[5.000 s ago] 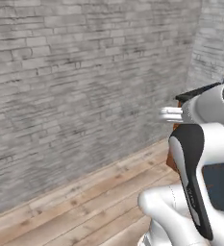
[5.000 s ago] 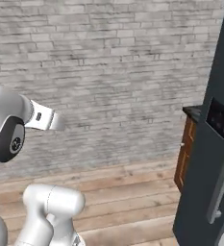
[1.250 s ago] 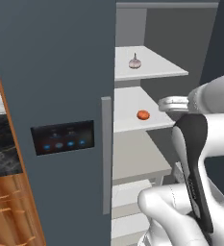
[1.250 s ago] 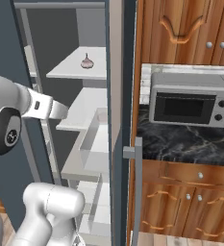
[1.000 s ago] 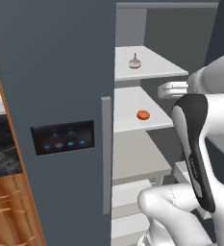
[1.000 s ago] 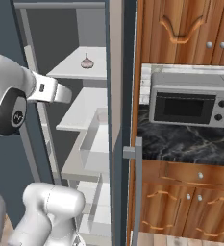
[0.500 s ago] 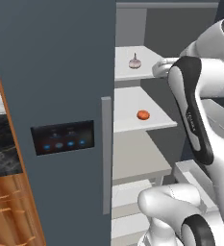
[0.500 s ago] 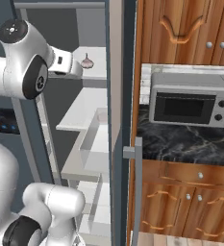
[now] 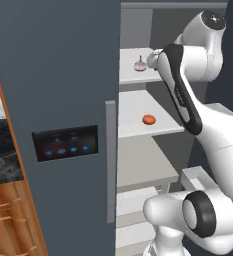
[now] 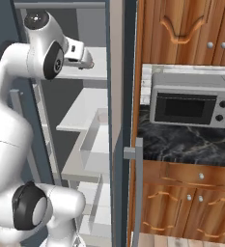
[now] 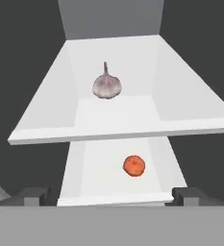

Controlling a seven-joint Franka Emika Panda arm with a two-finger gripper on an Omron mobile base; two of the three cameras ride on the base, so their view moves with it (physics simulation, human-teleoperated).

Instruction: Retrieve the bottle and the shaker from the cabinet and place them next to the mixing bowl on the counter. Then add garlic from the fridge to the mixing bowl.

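A: White upper fridge shelf carries the garlic; 1 orange fruit lies below.

B: Our fingers stand fully apart, empty. We judge a low approach could strike the shelf edge.

The white arm reaches up into the open fridge toward its upper shelf, while a silver microwave sits on the dark marble counter beside wooden cabinets
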